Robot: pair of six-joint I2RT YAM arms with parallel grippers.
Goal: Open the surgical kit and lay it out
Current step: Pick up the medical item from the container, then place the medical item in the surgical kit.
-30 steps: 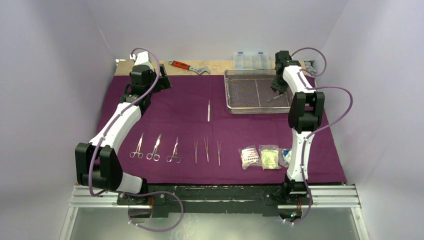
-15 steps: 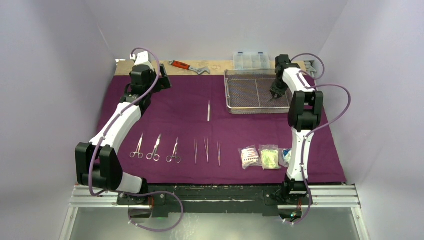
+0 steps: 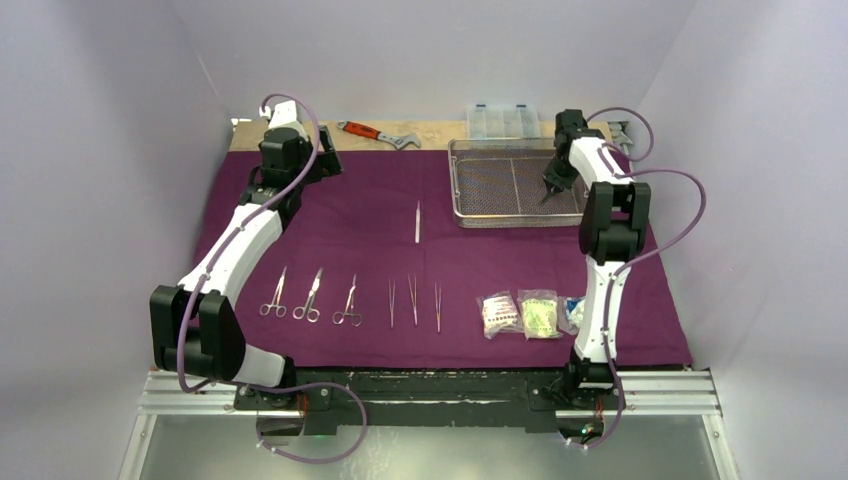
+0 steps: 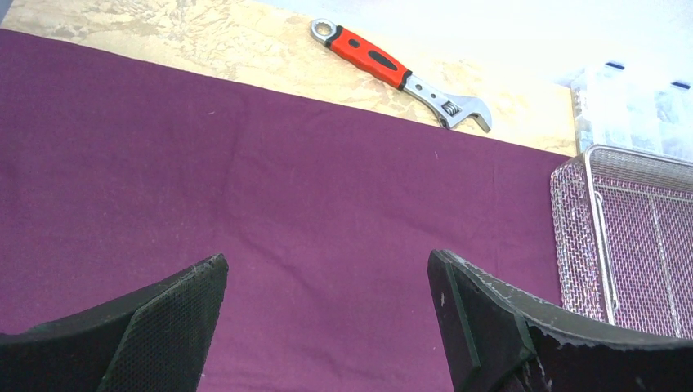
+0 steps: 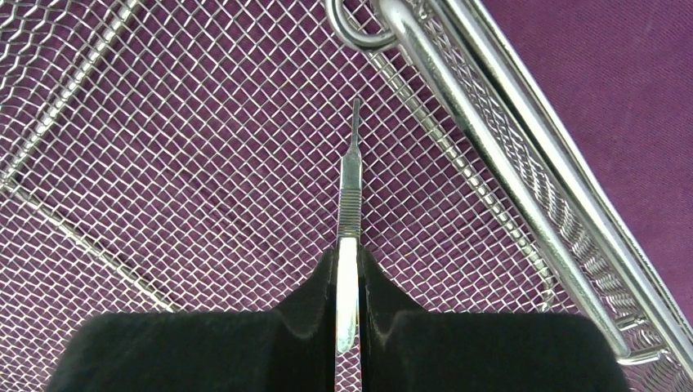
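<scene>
Right claw (image 5: pixel 349 263) is clamped on a slim steel instrument (image 5: pixel 350 175), held inside the wire-mesh tray (image 5: pixel 490 155) near its right wall. The tip is seen over the mesh, and contact cannot be told. The instrument is a scalpel handle. Left claw (image 4: pixel 327 282) is spread wide with nothing between its fingers, above the purple cloth (image 4: pixel 286 188), well left of the tray. The tray is set on the cloth. 1 single scalpel handle is laid just left of the tray. 3 tweezers (image 3: pixel 412 300) and 3 forceps (image 3: pixel 310 296) are lined up nearer and left of the tray. 3 packets (image 3: pixel 520 314) are laid straight in front of the tray. A red-handled wrench (image 4: pixel 400 77) is seen on bare tabletop (image 4: pixel 163 33) left of the tray, and a clear box (image 3: pixel 502 121) just behind the tray.
</scene>
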